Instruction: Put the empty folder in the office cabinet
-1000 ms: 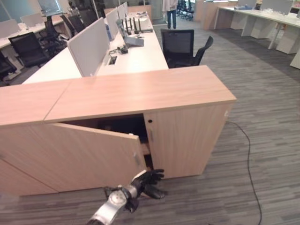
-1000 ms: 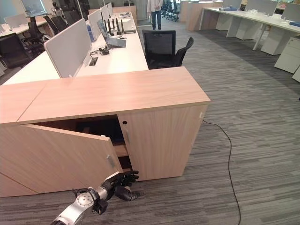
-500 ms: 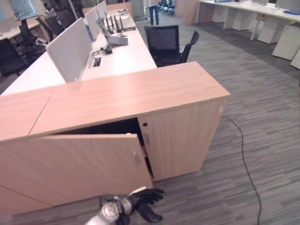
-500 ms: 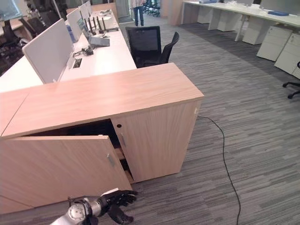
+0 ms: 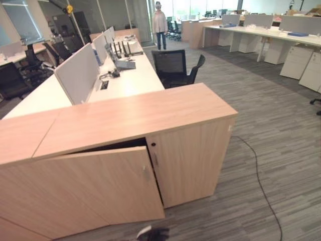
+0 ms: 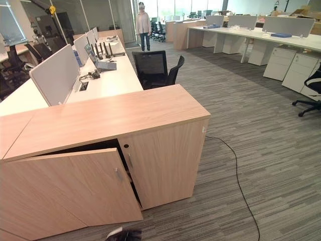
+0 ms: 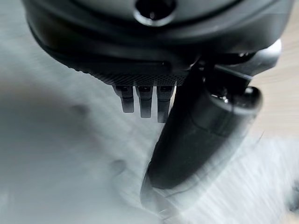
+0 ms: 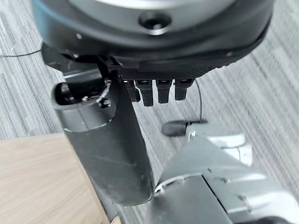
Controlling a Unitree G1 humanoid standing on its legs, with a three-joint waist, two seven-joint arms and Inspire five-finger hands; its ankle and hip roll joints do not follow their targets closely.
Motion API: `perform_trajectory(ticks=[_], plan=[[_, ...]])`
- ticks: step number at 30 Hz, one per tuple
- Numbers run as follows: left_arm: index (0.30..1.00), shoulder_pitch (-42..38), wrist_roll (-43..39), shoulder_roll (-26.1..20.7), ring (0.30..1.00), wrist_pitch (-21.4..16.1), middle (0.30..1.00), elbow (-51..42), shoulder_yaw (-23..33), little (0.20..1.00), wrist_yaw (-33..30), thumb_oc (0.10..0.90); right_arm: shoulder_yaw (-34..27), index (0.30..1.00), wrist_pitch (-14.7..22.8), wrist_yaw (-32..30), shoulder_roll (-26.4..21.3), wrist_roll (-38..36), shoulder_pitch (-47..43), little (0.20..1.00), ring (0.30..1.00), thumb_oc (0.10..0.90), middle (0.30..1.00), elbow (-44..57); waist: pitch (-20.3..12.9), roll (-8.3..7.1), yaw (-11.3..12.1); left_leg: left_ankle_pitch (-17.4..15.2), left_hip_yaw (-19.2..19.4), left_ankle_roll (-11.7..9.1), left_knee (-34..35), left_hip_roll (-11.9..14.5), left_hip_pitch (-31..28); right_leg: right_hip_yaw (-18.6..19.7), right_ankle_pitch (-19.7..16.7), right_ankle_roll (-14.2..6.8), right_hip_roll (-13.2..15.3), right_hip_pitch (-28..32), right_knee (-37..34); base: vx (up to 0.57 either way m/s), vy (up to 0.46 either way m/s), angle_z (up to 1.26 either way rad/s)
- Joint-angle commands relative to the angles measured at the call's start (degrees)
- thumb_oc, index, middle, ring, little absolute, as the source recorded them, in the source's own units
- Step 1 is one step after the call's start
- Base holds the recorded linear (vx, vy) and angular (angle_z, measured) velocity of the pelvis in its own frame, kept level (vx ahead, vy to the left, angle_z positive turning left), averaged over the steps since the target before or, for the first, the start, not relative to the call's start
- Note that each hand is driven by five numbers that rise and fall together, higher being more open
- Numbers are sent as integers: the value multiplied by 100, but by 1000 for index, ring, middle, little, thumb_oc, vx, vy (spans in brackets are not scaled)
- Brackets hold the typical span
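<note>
One door [image 5: 95, 188] of the light wood office cabinet [image 5: 190, 150] is standing slightly ajar at the cabinet's left front, with a dark gap showing along its top edge. The folder is not showing, so its place and its long axis cannot be told. The left hand [image 5: 152, 233] is hanging low before the door's bottom corner; its fingers [image 7: 145, 100] are lying straight, holding nothing. The right hand [image 8: 154, 70] is hanging over grey striped carpet [image 6: 261, 150], fingers [image 8: 159, 91] straight. White desks [image 6: 105, 80] and a black office chair [image 6: 155, 68] are standing behind the cabinet, a person [image 6: 143, 30] far off.
</note>
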State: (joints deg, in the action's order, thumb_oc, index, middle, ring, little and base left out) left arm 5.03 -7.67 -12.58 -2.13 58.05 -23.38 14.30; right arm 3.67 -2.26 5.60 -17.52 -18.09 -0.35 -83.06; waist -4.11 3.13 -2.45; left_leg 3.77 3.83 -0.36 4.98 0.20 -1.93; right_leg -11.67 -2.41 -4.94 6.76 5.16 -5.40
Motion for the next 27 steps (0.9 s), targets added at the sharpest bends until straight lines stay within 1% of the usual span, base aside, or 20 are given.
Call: perform_trajectory(ticks=[1, 2, 3, 4, 9, 11, 14, 16, 17, 27], plan=[[900, -469, 334, -92, 900, -232, 900, 153, 58, 900, -497, 800, 96, 900, 157, -15, -94, -50, -322, 900, 900, 800, 900, -312, 149, -80, 164, -432, -101, -194, 1, 134, -83, -296, 148, -306, 83, -190, 84, -35, 6, 0], [900, -450, 648, -38, 900, -223, 900, 546, 44, 900, -575, 800, 159, 900, 184, -5, -73, -62, -315, 900, 900, 800, 900, -257, 153, -94, 187, -429, -116, -195, 2, 128, -73, -305, 147, -304, 82, -185, 74, -12, 5, -8], [900, -455, 654, -30, 900, -232, 900, 560, 45, 900, -580, 800, 160, 900, 184, -5, -74, -62, -314, 900, 900, 800, 900, -256, 152, -93, 185, -430, -118, -195, 2, 128, -72, -306, 147, -304, 83, -185, 74, 0, 0, 0], [900, -390, 871, 5, 900, -255, 900, 869, 59, 900, -656, 800, 216, 900, 211, -5, -50, -65, -306, 900, 900, 800, 900, -218, 158, -105, 205, -433, -120, -196, 1, 120, -75, -322, 144, -307, 89, -178, 66, 0, 0, 0], [900, -243, 692, 89, 900, -205, 900, 1153, 416, 900, -860, 800, 220, 900, 239, -4, 0, -156, -255, 900, 900, 800, 900, -179, 187, -117, 243, -417, -147, -196, -7, 105, -68, -335, 122, -301, 95, -167, 57, -8, 7, 3], [900, -152, 436, 181, 900, -152, 900, 1289, 762, 900, -950, 800, 183, 900, 232, -29, 43, -174, -158, 900, 900, 800, 900, -207, 204, -133, 275, -390, -180, -195, -12, 96, -51, -356, 107, -293, 98, -163, 50, 0, 0, 0], [900, -150, 469, 233, 900, -118, 900, 1495, 794, 900, -948, 800, 231, 900, 206, -21, 84, -113, -139, 900, 900, 800, 900, -247, 205, -138, 286, -377, -198, -195, -12, 93, -37, -364, 107, -285, 95, -156, 42, -5, 2, 6], [900, -125, 597, 341, 900, -23, 900, 1930, 702, 900, -832, 800, 338, 900, 139, 22, 125, 43, -139, 900, 900, 800, 900, -286, 183, -134, 274, -378, -191, -199, -12, 100, -34, -360, 111, -278, 96, -158, 40, 0, 4, 14], [900, -103, 631, 360, 900, -2, 900, 1998, 679, 900, -807, 800, 370, 900, 122, 30, 136, 72, -145, 900, 900, 800, 900, -292, 172, -133, 264, -381, -186, -200, -7, 103, -40, -352, 113, -274, 98, -158, 40, 0, 0, 0], [900, -68, 552, 350, 900, -78, 900, 1856, 697, 900, -877, 800, 428, 900, 145, 9, 111, 79, -135, 900, 900, 800, 900, -214, 154, -144, 307, -383, -225, -215, 2, 110, -42, -375, 127, -265, 90, -142, 40, 2, 0, 0]])
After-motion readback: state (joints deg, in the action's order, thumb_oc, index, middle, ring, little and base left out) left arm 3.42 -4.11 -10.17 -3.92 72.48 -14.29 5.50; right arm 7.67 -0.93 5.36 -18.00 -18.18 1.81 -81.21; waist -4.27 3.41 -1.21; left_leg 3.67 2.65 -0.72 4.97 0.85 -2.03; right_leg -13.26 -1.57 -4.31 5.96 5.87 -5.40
